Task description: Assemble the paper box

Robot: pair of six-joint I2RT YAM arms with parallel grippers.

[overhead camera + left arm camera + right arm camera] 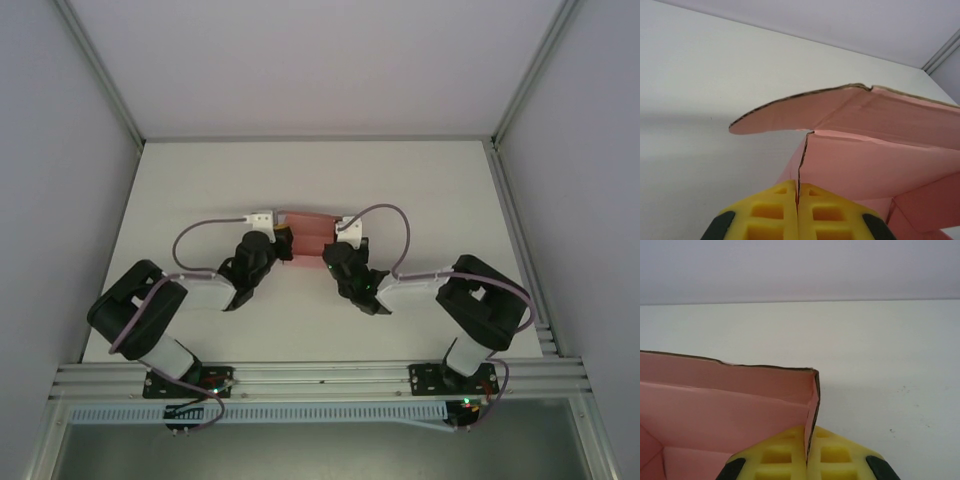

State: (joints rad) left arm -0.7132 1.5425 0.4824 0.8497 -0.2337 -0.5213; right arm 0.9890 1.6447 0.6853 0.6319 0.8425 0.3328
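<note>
Pink card: the paper box (308, 232) is a half-formed shell with its long walls raised and its top open.
Box position: it sits over the middle of the white table (200, 180); whether it rests on the surface or is lifted just off it, I cannot tell.
Left end of box: in the left wrist view a curved flap (790, 112) juts out sideways from the box, unfolded, above a slit in the card wall.
Right end of box: in the right wrist view the walls (715, 410) meet at a squared corner, with a crease line running along the inside.
Left gripper (283, 235): at the box's left end, its yellow pads (775, 210) pressed together on the thin edge of the card wall, pinching it.
Right gripper (330, 245): at the box's right end, its pads (835, 452) likewise clamped on the upright end wall at the corner.
Done so far: by my reading, the sheet has been creased and the sides stood up, so the body has its shape.
Left to do: the curved flap is not yet tucked, the top is open, and the ends look unlocked; I would judge the task around halfway.
</note>
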